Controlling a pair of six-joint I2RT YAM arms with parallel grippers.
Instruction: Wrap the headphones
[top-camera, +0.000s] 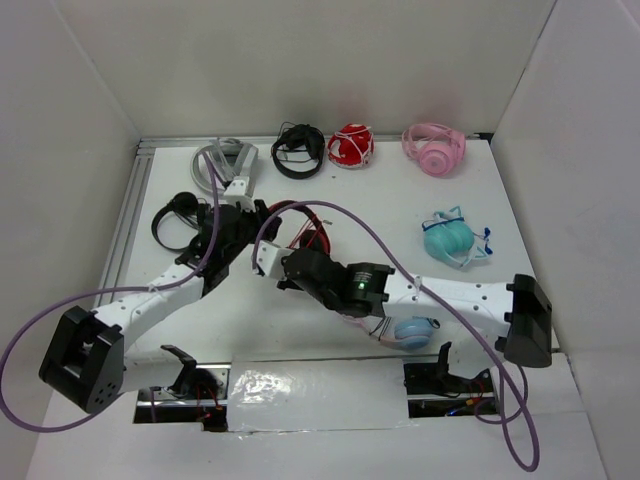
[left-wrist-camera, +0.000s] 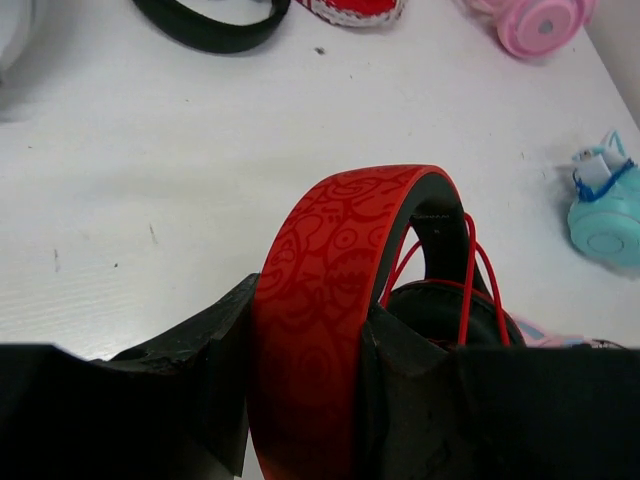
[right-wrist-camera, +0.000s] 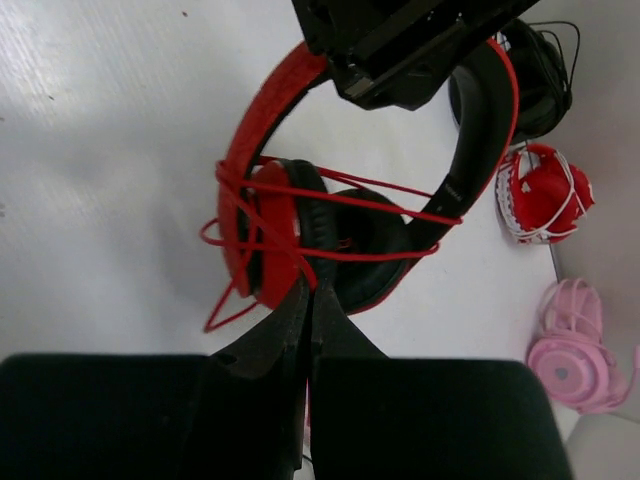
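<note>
Left pincer (left-wrist-camera: 305, 350) on headphones (left-wrist-camera: 335, 250), earcups (left-wrist-camera: 440, 312) beyond

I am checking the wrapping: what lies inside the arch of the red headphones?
Two black ear pads, close together, with several turns of the red cable across them. The left pincer covers the top of the headphones.

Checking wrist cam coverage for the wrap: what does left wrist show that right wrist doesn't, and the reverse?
Left wrist only: the teal headphones at the right edge.
Right wrist only: the red cable looped across both ear cups, and the right hand shut at those loops. Whether it pinches the cable is unclear.
Both: the headphones with the left hand clamped on their band, some cable strands, the pink headphones, and the red bundle with white cord.
</note>
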